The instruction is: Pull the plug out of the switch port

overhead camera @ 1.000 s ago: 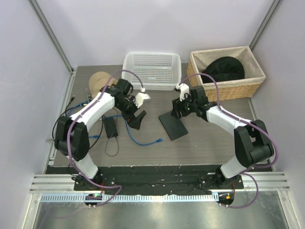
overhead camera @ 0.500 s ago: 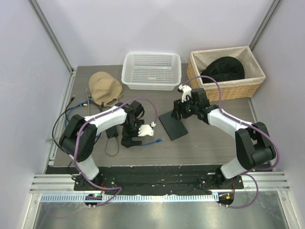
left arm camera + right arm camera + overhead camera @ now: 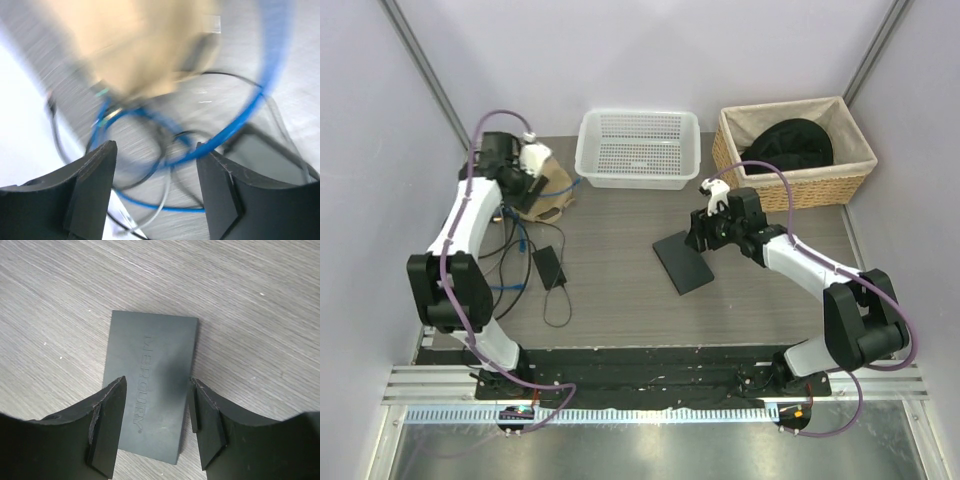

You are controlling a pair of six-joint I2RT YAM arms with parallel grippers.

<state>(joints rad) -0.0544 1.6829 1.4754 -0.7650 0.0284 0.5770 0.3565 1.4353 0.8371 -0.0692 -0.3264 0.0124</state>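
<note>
L gripper (image 3: 154, 150) is wide open w/ the blue cable between its fingers; wrist view is badly blurred. It sits at far-left of table (image 3: 620, 230), over a tan cap (image 3: 545, 195) and a tangle of blue cable (image 3: 521, 240) + thin black cords. R gripper (image 3: 156, 385) is also spread wide, holding nothing, w/ both fingers over the switch (image 3: 150, 410) at its far end; can't tell if they touch it. Switch lies flat, center-right, "MERCURY" embossed on top, well apart from the blue cable. Small black adapter (image 3: 549, 267) lies between the two, nearer the cable. White basket (image 3: 635, 178) + wicker basket (image 3: 800, 190) stand at the back.
</note>
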